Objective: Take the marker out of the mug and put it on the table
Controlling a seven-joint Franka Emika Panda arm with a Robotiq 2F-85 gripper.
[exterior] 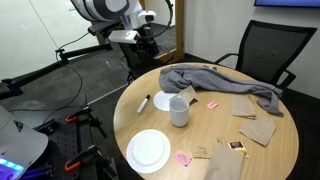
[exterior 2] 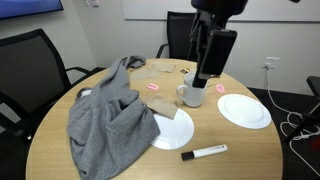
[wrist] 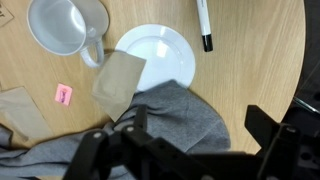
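Observation:
The marker lies flat on the tan round table, white-bodied with a dark cap. It also shows in an exterior view and in the wrist view. The light grey mug stands upright and looks empty in the wrist view. It shows in an exterior view too. My gripper hangs above the table, well clear of both, open and empty. In the wrist view its fingers frame the grey cloth.
A grey cloth covers part of the table and of a white plate. A second white plate lies near the edge. Brown paper napkins and pink bits lie around. Black chairs stand by the table.

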